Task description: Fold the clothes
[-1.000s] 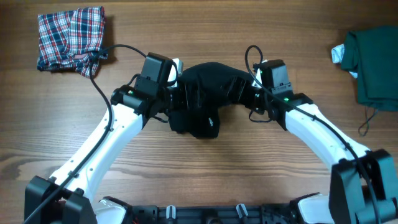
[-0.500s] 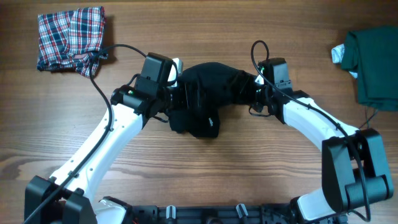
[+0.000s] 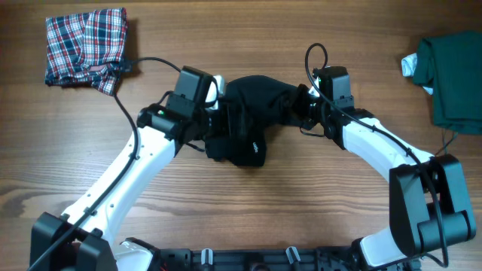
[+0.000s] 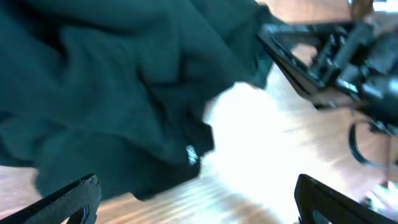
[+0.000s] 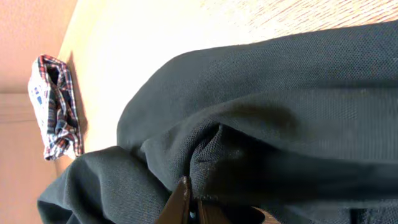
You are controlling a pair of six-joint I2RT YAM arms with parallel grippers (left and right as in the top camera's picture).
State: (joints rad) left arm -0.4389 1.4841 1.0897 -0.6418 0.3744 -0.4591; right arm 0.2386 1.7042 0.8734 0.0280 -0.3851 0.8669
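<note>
- A black shirt (image 3: 252, 113) was pictured bunched at the middle of the table (image 3: 248, 203), held only by the right gripper.
- The left gripper (image 3: 218, 114) was seen at the shirt's left end, above the fabric. In the left wrist view its jaws were shown wide apart, with the cloth lying beyond them and nothing pinched between them.
- The right gripper (image 3: 303, 107) was placed at the shirt's right end. In the right wrist view its jaws were seen drawn together and clamped on a fold of the fabric.
- The upper part of the shirt was arched between the two grippers, while a lower flap was spread toward the near edge of the table. A small white logo (image 3: 256, 145) was shown on that flap.
- Whether the arched part was raised off the table could not be told.
- A plaid garment (image 3: 84, 47) was left crumpled at the far left corner, well apart from the shirt. A black cable (image 3: 143, 60) of the left arm was looped just beside it.
- A green garment (image 3: 452, 71) was laid at the far right, partly cut off by the frame's edge. A pale scrap (image 3: 409, 65) was seen touching its left side.
</note>
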